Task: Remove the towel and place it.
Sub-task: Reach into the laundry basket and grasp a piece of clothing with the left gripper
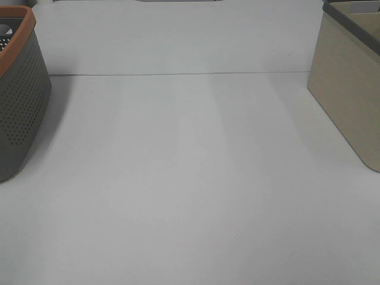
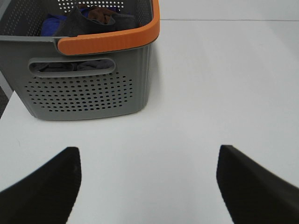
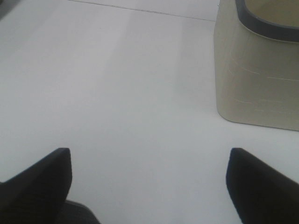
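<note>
Towel [image 2: 77, 24], seemingly the dark cloth bunched in the grey basket [image 2: 88, 95] beside a blue cloth [image 2: 52, 23], lies ungripped. The 2 tools, left gripper [image 2: 148, 156] and right gripper [image 3: 149, 156], hang spread and empty. Best, I judge: the left clears the orange rim [image 2: 107, 42], pinches only dark fabric, and lifts straight up.

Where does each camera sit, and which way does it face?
High camera: mounted above, looking down on the table; gray basket left, beige basket right; no arm shows.
Left wrist: on the left arm, facing the gray basket past the open left pincer.
Right wrist: on the right arm, facing the beige basket past the open right pincer.
Shared: each basket also shows in the high view.
</note>
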You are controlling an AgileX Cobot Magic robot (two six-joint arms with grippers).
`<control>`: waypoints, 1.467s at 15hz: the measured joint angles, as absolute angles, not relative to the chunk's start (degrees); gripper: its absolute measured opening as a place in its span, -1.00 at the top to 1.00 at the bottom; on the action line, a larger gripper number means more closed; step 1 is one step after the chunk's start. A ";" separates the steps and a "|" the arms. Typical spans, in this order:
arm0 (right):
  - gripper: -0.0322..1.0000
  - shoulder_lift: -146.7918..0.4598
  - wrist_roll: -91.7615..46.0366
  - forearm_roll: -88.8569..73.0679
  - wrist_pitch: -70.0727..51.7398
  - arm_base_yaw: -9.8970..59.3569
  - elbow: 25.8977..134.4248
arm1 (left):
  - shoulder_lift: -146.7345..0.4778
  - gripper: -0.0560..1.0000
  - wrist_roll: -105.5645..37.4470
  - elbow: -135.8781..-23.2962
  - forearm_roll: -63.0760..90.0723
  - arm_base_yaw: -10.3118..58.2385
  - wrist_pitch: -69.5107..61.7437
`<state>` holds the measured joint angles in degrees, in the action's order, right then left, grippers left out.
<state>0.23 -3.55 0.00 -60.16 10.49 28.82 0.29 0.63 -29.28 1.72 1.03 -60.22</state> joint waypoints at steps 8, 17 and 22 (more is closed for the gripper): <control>-0.74 0.23 -3.55 0.00 -60.16 10.49 28.82 | 0.29 -0.52 0.63 -29.28 1.72 1.03 -60.22; -0.74 0.23 -3.55 0.00 -60.16 10.49 28.82 | 0.29 -0.52 0.63 -29.28 1.72 1.03 -60.22; -0.74 0.23 -3.55 0.00 -60.16 10.49 28.82 | 0.29 -0.52 0.63 -29.28 1.72 1.03 -60.22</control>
